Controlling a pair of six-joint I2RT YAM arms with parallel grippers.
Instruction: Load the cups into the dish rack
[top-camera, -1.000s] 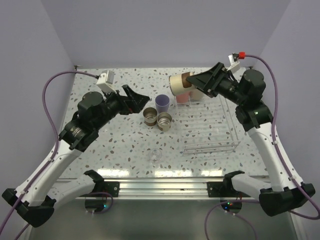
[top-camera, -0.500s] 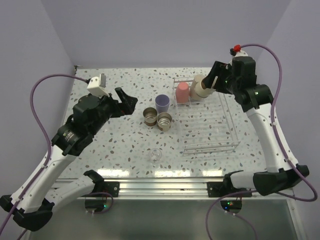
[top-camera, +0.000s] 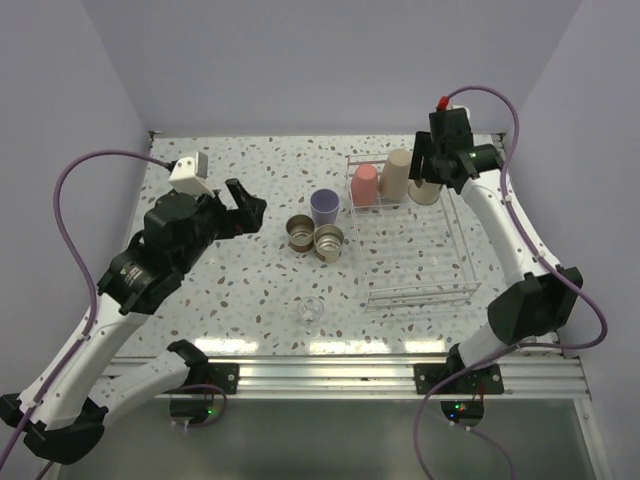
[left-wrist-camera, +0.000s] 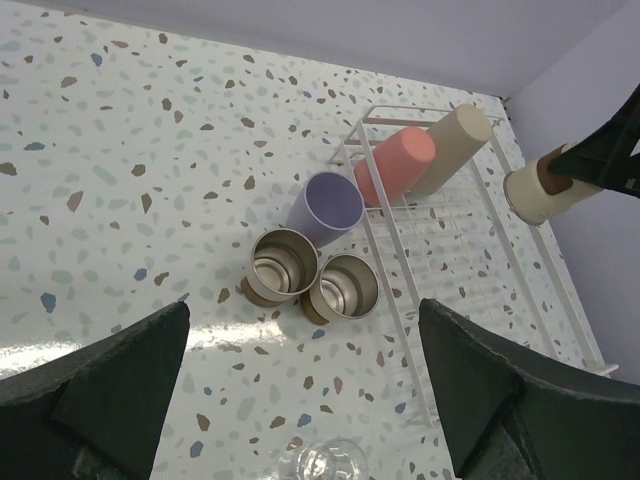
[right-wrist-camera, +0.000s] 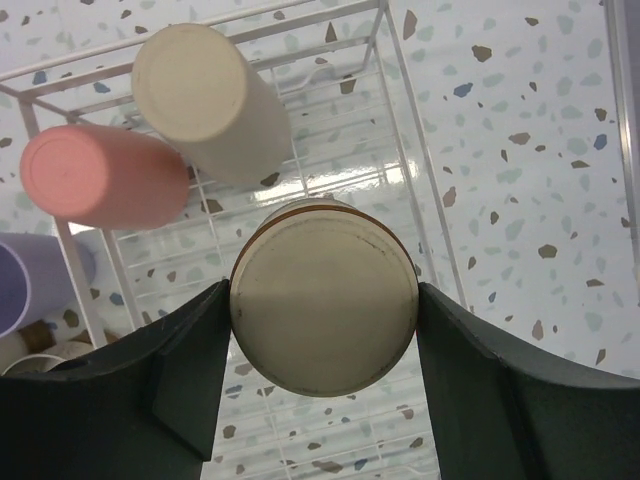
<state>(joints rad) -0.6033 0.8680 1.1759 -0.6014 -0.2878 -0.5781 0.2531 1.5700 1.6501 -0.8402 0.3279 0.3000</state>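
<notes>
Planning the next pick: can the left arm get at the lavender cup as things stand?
Probably yes. The left gripper is open, with bare table between it and the lavender cup. Two metal cups crowd its near side and the dish rack stands close beside it, so it's tight.

Two cups (top-camera: 366, 184) stand in the rack (top-camera: 420, 292), three tumblers (top-camera: 324, 207) just left.

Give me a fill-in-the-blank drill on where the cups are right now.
In the dish rack stand the tan cup and the ____ cup.
The right gripper is shut on a beige cup; the left gripper holds ____.
____ metal-lined cups sit on the table beside the lavender cup.
Missing: pink; nothing; two.
</notes>
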